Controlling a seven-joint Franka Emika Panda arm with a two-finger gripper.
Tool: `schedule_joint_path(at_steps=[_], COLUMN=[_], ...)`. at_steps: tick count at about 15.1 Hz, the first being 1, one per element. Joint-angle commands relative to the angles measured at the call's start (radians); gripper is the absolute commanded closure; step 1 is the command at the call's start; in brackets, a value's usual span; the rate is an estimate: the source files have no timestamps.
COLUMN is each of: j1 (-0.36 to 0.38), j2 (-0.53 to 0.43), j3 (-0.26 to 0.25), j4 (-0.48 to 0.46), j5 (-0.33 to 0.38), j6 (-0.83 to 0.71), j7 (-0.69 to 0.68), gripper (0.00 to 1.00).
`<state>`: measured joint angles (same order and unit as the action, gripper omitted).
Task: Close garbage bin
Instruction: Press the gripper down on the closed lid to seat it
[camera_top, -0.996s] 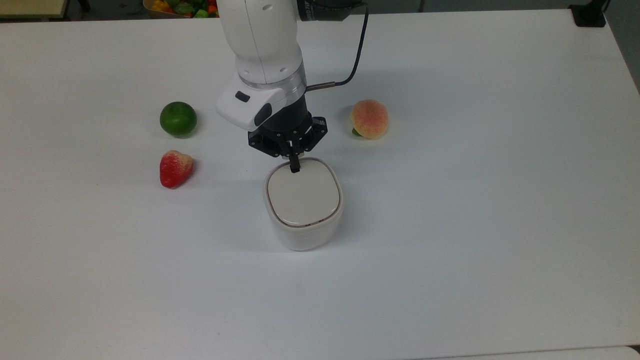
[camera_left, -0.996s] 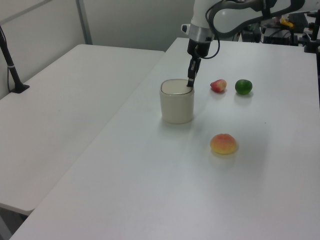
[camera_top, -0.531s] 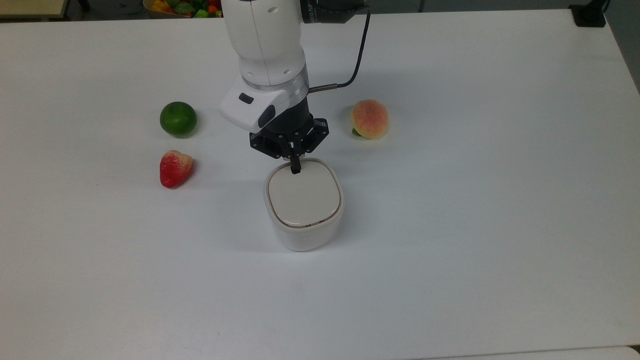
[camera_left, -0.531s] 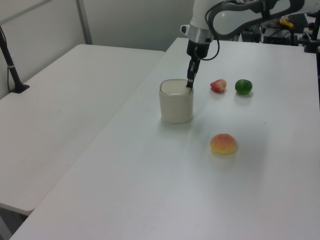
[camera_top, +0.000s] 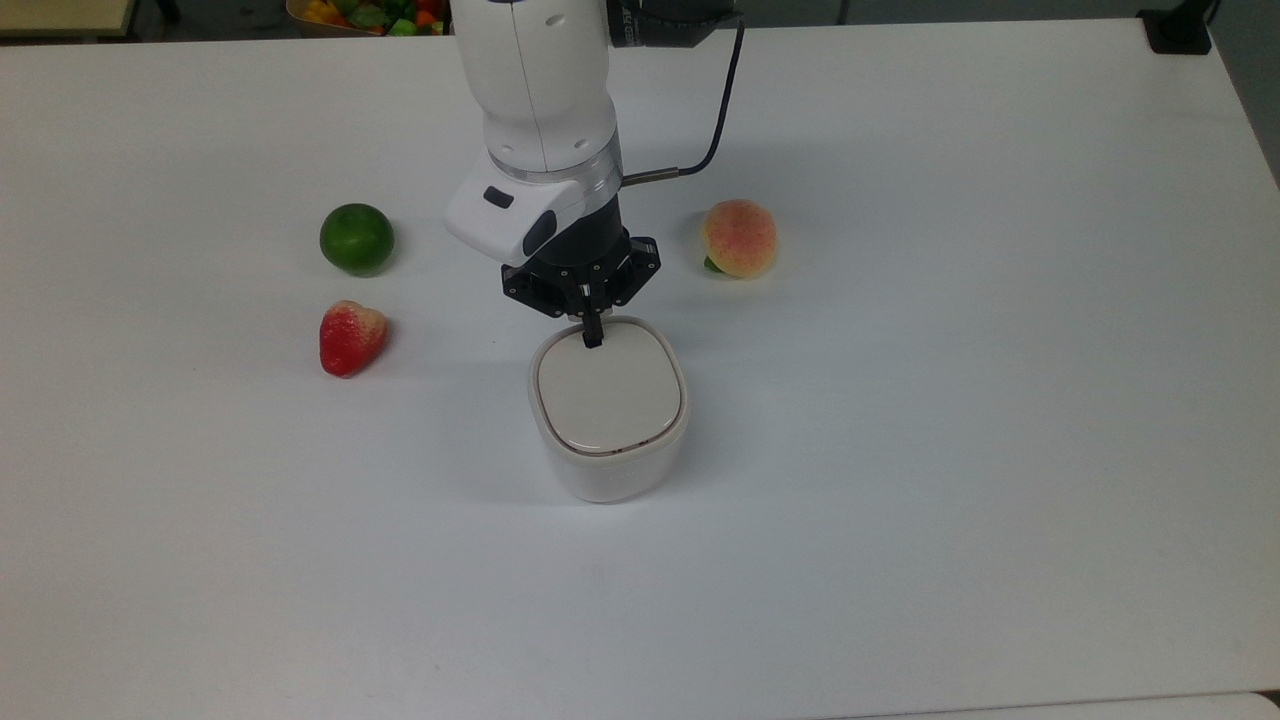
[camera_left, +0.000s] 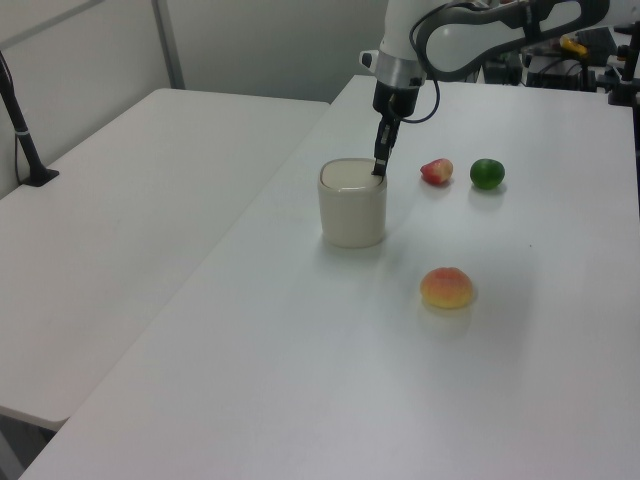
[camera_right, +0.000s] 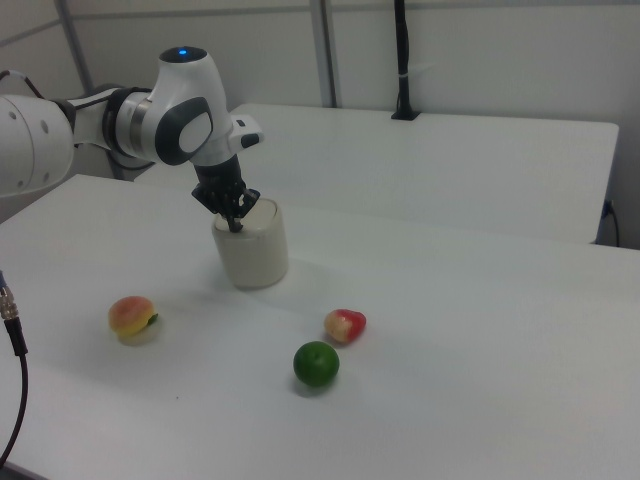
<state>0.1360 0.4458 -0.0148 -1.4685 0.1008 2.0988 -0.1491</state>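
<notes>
We see our pincer clenched, tip touching the lid at the garbage bin's twelve o'clock edge in the top view.

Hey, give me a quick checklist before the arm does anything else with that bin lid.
1. Lid flat on the garbage bin: ok, sits level in the top view.
2. Hand over the lid's rear edge: ok.
3. Fingers together: ok, they look shut in the top view.
4. Lid latched: cannot tell.
5. Strawberry, lime and peach apart from the bin: ok.
6. Bin upright on the table: ok.
</notes>
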Motion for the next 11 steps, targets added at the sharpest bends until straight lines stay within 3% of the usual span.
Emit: schedule_joint_path(at_steps=[1, 11], j1=[0.013, 0.013], j2=[0.05, 0.067], j3=[-0.004, -0.004], j4=[-0.021, -0.016], j5=[-0.018, -0.029], j6=[0.032, 0.027], j7=[-0.012, -0.007], gripper=[1.0, 1.0])
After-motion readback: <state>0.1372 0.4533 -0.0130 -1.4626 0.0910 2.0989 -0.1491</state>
